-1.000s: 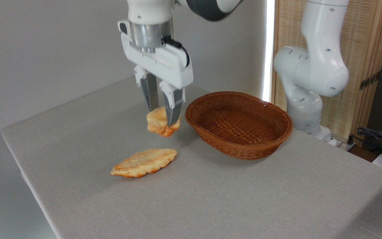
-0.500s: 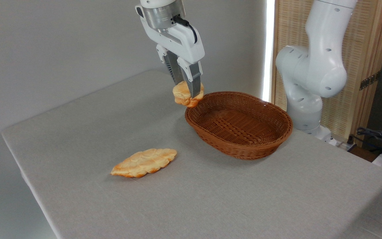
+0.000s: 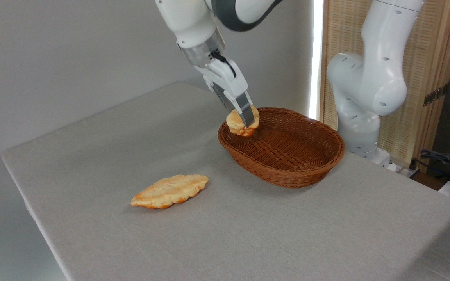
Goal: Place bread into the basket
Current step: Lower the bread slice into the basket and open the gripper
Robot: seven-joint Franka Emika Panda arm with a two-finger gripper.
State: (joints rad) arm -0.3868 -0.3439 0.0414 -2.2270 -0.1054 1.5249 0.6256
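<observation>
Grey cloth is covering the table (image 3: 248, 234), and nearest the camera on it a long, flat, leaf-shaped ridged bread (image 3: 169, 191) is lying on its own, pale gold with orange-brown edges, well apart from everything else. Farther back and to the right, the oval brown wicker basket (image 3: 287, 171) is sitting on the cloth, its woven floor showing bare. Over the basket's left rim, the gripper (image 3: 244, 121) is reaching down at a slant from the upper left, its two fingers pressing in on the small round bun, the bread (image 3: 236, 123), and holding it clear of the weave; the near finger (image 3: 247, 111) is crossing the bun's right side. The bun is hanging just inside the left end of the basket, its underside near the wicker, though whether it is touching the rim is not clear. Behind the basket, the arm's white base column (image 3: 365, 89) is standing at the table's far right edge, in front of a slatted wooden screen (image 3: 428, 58).
</observation>
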